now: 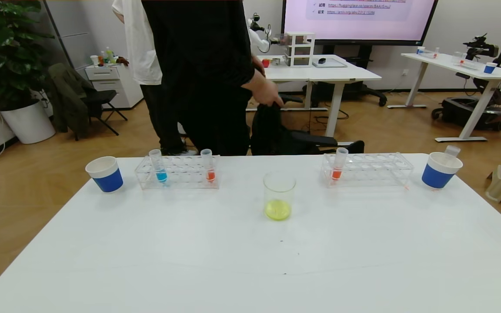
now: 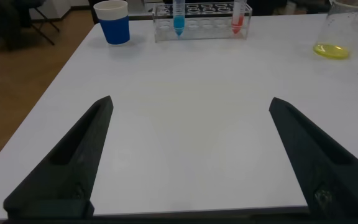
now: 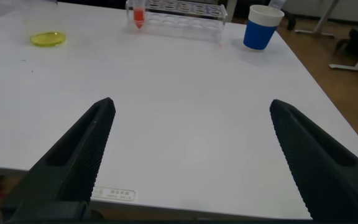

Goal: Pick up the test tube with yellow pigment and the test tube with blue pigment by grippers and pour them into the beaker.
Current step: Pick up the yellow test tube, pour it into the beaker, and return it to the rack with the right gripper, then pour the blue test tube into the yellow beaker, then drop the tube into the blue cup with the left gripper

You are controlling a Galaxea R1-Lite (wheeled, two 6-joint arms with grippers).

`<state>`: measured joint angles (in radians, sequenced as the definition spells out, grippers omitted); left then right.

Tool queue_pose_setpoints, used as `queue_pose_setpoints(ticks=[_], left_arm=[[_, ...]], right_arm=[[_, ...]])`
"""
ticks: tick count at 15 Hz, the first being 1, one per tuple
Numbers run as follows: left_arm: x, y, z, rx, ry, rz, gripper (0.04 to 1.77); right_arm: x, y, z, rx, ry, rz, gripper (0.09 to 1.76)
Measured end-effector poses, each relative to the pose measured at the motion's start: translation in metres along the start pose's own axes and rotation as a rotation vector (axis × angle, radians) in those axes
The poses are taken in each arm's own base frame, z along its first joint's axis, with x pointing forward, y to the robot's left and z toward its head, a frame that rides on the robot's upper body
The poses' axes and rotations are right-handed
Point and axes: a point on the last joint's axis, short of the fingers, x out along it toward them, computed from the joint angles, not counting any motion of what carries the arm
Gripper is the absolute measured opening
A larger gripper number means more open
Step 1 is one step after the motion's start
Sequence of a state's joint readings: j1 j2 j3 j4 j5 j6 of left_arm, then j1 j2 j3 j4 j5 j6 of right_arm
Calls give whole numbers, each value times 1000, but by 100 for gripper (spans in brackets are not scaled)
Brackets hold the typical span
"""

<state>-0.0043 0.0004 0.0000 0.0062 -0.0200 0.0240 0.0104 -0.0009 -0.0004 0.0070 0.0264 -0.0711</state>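
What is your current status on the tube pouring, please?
Left gripper and right gripper open, empty, low over table. Beaker holds yellow liquid. Blue tube in left rack. Path clear.

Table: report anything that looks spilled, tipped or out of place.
Nothing is spilled or tipped. One oddity: the beaker already holds yellow liquid, and a clear tube leans in the right-hand paper cup instead of a rack. The blue tube stands upright in the left rack.

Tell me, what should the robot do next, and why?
Probably reach the left gripper toward the blue test tube in the left rack. The beaker already holds yellow liquid, the blue tube stands untouched, and both grippers, the right gripper too, are open and empty over the table's near edge.
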Motion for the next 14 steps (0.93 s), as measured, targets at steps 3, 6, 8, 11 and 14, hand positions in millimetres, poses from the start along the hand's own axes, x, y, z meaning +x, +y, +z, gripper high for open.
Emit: queue_pose_setpoints(ticks=[3,6,8,11,14], left_arm=[[-1,0,3,7,-9,-7,175],[-10,1,42,24,-108,-10,175],[-12,2,85,34,-161,-13,175],[9,3,139,42,-160,-18,175],[63,5,168,41,-143,-18,175]], right_arm=[[0,0,0,0,0,0,174],[0,0,0,5,0,0,174],[0,0,0,6,0,-1,174],[0,0,0,6,0,-1,174],[0,0,0,6,-1,-1,174]])
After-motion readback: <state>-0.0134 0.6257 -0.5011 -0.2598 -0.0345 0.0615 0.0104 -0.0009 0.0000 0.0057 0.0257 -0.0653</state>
